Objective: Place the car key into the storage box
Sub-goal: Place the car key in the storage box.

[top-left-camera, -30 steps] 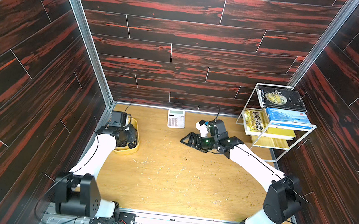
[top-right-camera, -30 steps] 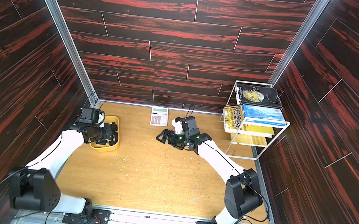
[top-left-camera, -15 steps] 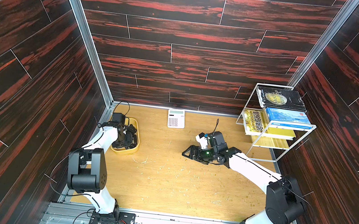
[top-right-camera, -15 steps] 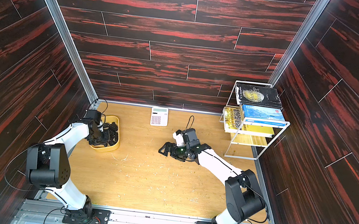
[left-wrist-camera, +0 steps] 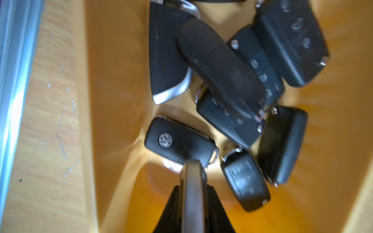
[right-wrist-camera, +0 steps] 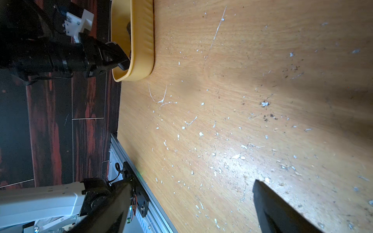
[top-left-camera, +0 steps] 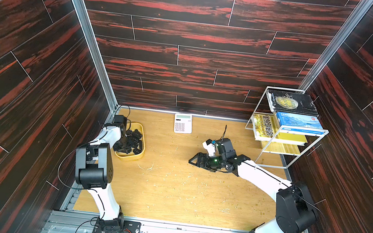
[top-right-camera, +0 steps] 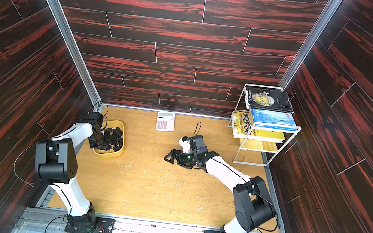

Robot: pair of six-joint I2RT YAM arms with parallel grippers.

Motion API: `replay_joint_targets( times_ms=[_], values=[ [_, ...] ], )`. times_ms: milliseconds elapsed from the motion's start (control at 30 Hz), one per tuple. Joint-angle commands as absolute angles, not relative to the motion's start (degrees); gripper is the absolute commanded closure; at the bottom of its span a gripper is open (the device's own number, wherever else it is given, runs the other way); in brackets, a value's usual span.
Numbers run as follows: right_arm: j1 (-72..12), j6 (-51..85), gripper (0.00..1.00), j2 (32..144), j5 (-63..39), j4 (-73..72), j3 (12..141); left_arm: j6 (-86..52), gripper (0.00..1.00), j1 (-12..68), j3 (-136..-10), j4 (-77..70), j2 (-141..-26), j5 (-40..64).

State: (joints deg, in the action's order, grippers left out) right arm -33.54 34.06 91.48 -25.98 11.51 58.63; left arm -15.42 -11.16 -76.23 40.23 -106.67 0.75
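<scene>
Nearly finished, by the look of it. At the far left the yellow storage box [top-left-camera: 127, 159] sits against the wall, with a pile of black car keys [left-wrist-camera: 222, 66] already inside it. The left gripper [left-wrist-camera: 193, 188] reaches down into the box, its jaws clamped on the car key [left-wrist-camera: 191, 171], which is seen edge-on as a slim grey-silver fob above the box floor. Whether the key touches the bottom cannot be told. What seems left is to let go and lift clear. Further right, a white calculator [top-left-camera: 183, 123] lies near the back wall. The right gripper [top-left-camera: 195, 161] hangs over the bare wooden table [top-left-camera: 171, 192], its jaws spread wide and empty. A white wire book rack [top-left-camera: 273, 146] stands at the far right.
</scene>
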Motion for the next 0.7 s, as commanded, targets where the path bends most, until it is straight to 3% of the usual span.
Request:
replay_joint_targets(
  times_ms=[0, 200, 400, 600, 633, 667],
  values=[
    [-33.93, 33.27, 0.01, 90.24, -26.72, 11.29, 57.73, -15.72, 1.0, -11.98, -77.31, 42.85, -107.87, 0.39],
    [-33.93, 33.49, 0.01, 90.18, -26.72, 10.92, 56.92, -15.88, 0.96, -12.57, -77.08, 42.46, -108.63, 0.89],
    [-33.93, 33.82, 0.01, 90.35, -26.88, 10.24, 56.44, -15.56, 0.52, -12.74, -76.33, 41.63, -107.2, 0.27],
    [-33.93, 33.98, 0.01, 90.72, -27.33, 10.11, 56.6, -15.21, 0.32, -12.74, -76.55, 41.62, -107.57, 2.01],
    [-33.93, 33.94, 0.01, 90.78, -27.33, 10.11, 56.45, -15.05, 0.24, -12.74, -76.55, 41.5, -107.62, 2.5],
    [-33.93, 33.91, 0.01, 90.74, -27.33, 10.18, 56.48, -14.94, 0.06, -12.75, -76.6, 41.48, -107.67, 2.84]
  ],
)
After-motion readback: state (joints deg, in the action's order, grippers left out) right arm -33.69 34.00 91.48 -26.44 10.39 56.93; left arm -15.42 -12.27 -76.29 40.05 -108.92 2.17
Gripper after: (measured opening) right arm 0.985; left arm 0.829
